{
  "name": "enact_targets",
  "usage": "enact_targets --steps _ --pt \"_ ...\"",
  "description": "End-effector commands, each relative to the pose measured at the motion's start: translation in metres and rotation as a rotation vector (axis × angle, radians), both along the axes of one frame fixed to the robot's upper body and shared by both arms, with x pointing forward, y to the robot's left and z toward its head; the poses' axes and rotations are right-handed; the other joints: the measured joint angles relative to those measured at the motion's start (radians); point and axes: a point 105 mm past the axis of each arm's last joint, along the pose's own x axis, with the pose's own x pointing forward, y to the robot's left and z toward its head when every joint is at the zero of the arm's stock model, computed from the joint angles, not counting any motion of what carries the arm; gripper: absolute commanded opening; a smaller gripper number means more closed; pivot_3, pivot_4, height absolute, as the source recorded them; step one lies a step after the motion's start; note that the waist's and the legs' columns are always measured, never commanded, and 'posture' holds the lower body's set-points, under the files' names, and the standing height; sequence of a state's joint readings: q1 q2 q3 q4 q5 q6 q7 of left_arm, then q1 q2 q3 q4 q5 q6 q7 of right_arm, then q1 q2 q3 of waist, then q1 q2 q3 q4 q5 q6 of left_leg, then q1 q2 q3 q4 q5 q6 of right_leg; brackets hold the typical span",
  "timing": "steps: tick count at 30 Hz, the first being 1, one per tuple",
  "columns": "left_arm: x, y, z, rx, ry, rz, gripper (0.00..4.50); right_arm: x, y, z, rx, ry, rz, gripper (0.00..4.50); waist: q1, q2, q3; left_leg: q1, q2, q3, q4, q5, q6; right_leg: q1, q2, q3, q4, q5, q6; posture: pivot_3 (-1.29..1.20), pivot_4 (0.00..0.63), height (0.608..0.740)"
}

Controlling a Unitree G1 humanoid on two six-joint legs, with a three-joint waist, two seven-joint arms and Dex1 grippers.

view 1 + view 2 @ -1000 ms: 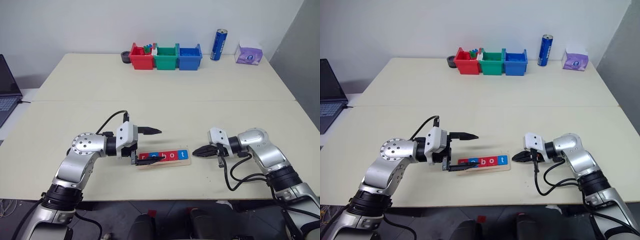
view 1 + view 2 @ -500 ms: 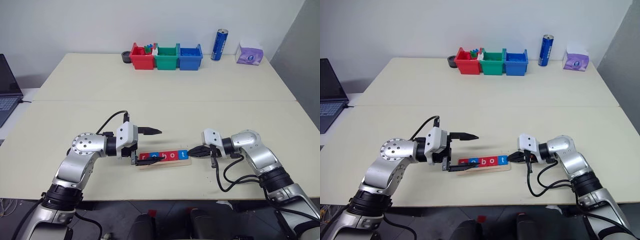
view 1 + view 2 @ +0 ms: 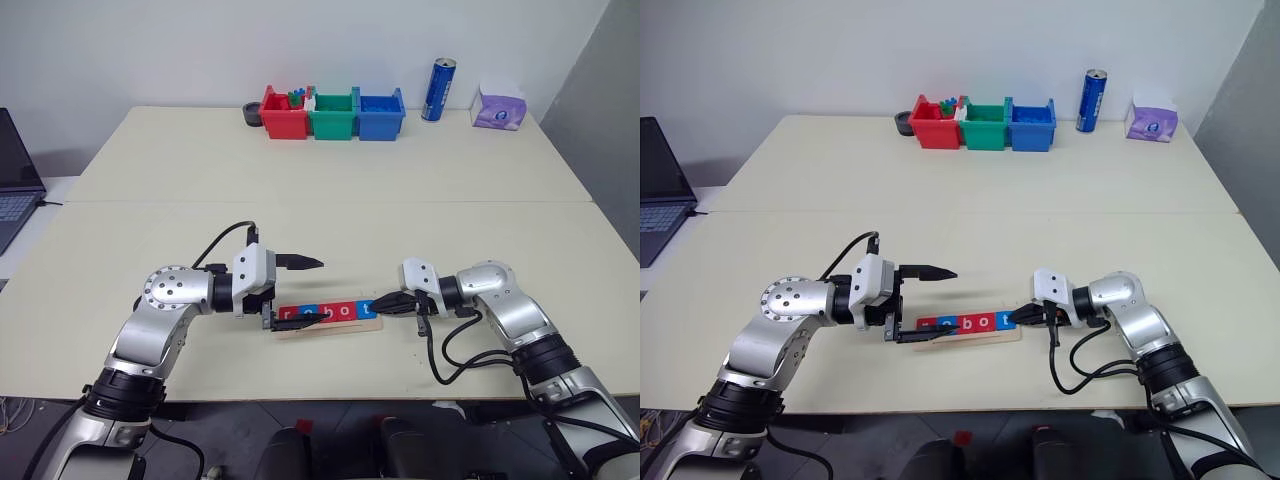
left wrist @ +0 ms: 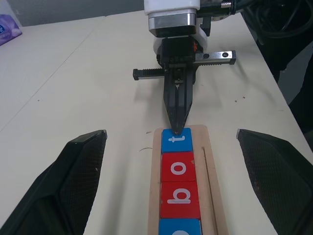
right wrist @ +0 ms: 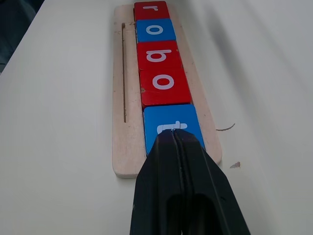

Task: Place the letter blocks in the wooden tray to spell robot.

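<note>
Already the five letter blocks (image 5: 161,78) lie in one row in the wooden tray (image 5: 126,147), reading r, o, b, o, t from the robot's left to its right, red and blue in turn except for the two red ones in the middle. The tray sits on the near part of the table (image 3: 330,190), between the two arms.

The right gripper (image 3: 378,304) is clenched, its two black fingers pressed together into a single point and holding nothing. That point rests at the outer edge of the blue t block (image 4: 173,141), at the tray's right end. Likely the fingers are closed this way to make a narrow pusher, so the last block can be nudged snug against its neighbour without disturbing the rest.

The left gripper (image 3: 300,290) is spread wide and empty, one finger above the tray's far side and the other low at its left end by the red r block (image 5: 151,9). It stands there still, its fingers clear of the tray on both sides.

The spelling looks done, with only tidying left.
</note>
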State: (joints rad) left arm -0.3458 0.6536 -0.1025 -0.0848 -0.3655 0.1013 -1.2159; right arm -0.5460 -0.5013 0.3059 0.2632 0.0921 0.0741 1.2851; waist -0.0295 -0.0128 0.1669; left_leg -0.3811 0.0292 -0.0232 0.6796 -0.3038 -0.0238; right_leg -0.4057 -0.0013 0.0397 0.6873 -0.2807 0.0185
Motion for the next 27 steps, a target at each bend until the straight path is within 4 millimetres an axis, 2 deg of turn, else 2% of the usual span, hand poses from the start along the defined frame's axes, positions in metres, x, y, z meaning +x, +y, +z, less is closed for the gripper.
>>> enact_targets --steps 1,4,7,11,14,17,21,27 --pt "-0.001 -0.001 0.008 0.001 -0.041 -0.016 4.5 0.002 0.001 0.004 -0.01 -0.037 0.005 0.04 0.0 0.0 0.0 0.0 0.0 0.0 0.0 0.0 0.0 0.0 0.0 0.0 0.0 0.0 0.0 0.0 0.15 0.74" --pt "-0.001 -0.002 0.008 0.0 -0.039 -0.018 4.5 0.002 0.002 0.01 0.021 -0.031 0.003 0.04 0.0 0.0 0.0 0.0 0.0 0.0 0.0 0.0 0.0 0.0 0.0 0.0 0.0 0.0 0.0 0.0 0.15 0.74" --pt "-0.002 -0.001 0.008 0.0 -0.038 -0.019 4.5 -0.003 0.006 0.033 0.105 -0.014 0.012 0.04 0.0 0.0 0.0 0.0 0.0 0.0 0.0 0.0 0.0 0.0 0.0 0.0 0.0 0.0 0.0 0.0 0.15 0.74" --pt "-0.003 0.0 0.007 0.001 -0.032 -0.017 4.5 -0.017 0.005 0.055 0.152 -0.004 0.029 0.04 0.001 0.0 0.0 0.0 0.0 0.0 0.0 0.0 0.0 0.0 0.0 0.0 0.0 0.0 0.0 0.0 0.15 0.74" --pt "-0.005 0.003 0.005 0.007 -0.003 -0.003 4.5 -0.032 0.001 0.065 0.163 0.001 0.021 0.04 0.001 0.0 0.0 -0.001 0.0 -0.001 0.0 0.0 0.0 0.0 0.0 0.0 0.0 0.0 0.0 0.0 0.15 0.74" --pt "-0.009 0.011 -0.001 0.031 0.032 0.041 4.5 -0.047 -0.005 0.061 0.15 0.012 -0.007 0.04 0.001 0.0 0.0 -0.001 0.0 -0.001 0.0 0.0 0.0 0.0 -0.001 -0.001 -0.001 0.0 0.0 0.0 0.15 0.74" --pt "-0.018 0.031 -0.01 0.079 0.089 0.115 4.5 -0.066 -0.011 0.052 0.131 0.044 -0.038 0.04 -0.001 0.0 0.0 -0.001 0.001 -0.001 -0.001 0.0 0.0 0.0 -0.001 -0.001 -0.002 0.0 0.0 0.0 0.15 0.74" --pt "-0.031 0.063 -0.013 0.138 0.132 0.19 4.5 -0.074 -0.006 0.052 0.148 0.051 -0.078 0.04 -0.001 0.0 0.0 0.0 0.001 -0.001 -0.001 0.0 0.0 0.0 0.0 0.0 0.0 0.0 0.0 0.0 0.15 0.74"
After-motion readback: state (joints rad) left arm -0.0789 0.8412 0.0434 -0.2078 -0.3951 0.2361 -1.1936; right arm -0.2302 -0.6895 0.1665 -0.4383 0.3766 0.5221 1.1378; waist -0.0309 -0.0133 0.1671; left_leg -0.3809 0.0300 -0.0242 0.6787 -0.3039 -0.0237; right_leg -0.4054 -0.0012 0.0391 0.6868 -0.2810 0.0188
